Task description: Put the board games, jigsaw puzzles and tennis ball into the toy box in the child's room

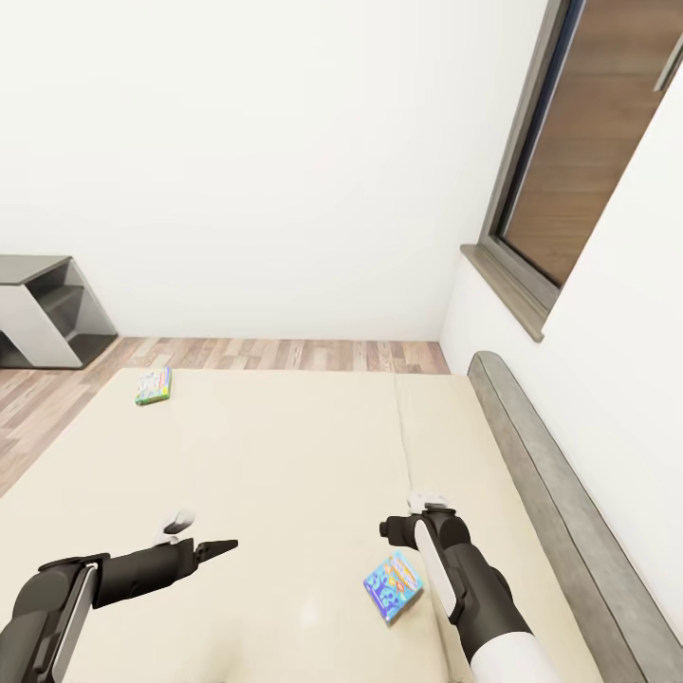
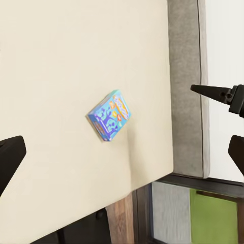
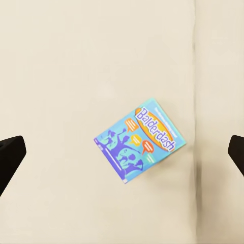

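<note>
Blue game lies flat on the bed, just beside the right gripper and skewed to its jaws – both grippers spread wide and empty, the left gripper well apart, so right arm's the pick.

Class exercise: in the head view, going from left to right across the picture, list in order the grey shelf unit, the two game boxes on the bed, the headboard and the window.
Grey shelf unit → green-edged game box → blue game box → headboard → window.
</note>
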Robot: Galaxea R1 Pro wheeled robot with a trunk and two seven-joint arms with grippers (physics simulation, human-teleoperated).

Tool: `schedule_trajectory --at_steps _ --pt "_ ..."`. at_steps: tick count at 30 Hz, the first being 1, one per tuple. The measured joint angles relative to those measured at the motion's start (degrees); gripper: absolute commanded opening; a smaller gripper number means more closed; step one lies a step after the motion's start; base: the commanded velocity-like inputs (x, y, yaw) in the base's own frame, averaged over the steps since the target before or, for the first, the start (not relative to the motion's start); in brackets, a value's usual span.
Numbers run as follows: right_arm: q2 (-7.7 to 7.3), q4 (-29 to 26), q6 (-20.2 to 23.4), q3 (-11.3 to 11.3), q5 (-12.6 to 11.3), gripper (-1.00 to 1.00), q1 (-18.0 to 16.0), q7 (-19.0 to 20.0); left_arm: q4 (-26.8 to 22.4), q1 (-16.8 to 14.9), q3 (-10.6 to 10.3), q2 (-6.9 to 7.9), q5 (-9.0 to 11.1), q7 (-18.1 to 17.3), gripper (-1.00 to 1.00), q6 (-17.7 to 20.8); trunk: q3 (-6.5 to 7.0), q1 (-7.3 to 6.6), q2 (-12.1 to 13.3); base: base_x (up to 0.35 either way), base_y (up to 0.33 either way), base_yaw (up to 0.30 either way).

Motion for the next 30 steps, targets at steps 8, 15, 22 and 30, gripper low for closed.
schedule_trajectory --at_steps 8,15,22,30 --pt "0.00 0.0 -0.1 0.0 0.0 1.00 0.0 0.0 0.0 0.0 0.0 0.00 0.0 0.0 1.00 0.0 -0.75 0.00 0.0 0.000 0.000 0.000" --pt "0.00 0.1 -0.2 0.0 0.0 1.00 0.0 0.0 0.0 0.0 0.0 0.00 0.0 0.0 1.00 0.0 -1.41 0.00 0.0 0.000 0.000 0.000" --pt "0.00 0.2 -0.5 0.0 0.0 1.00 0.0 0.0 0.0 0.0 0.0 -0.03 0.0 0.0 1.00 -0.1 -2.07 0.00 0.0 0.000 0.000 0.000" --pt "0.00 0.2 -0.9 0.0 0.0 1.00 0.0 0.0 0.0 0.0 0.0 -0.02 0.0 0.0 1.00 -0.1 -2.82 0.00 0.0 0.000 0.000 0.000"
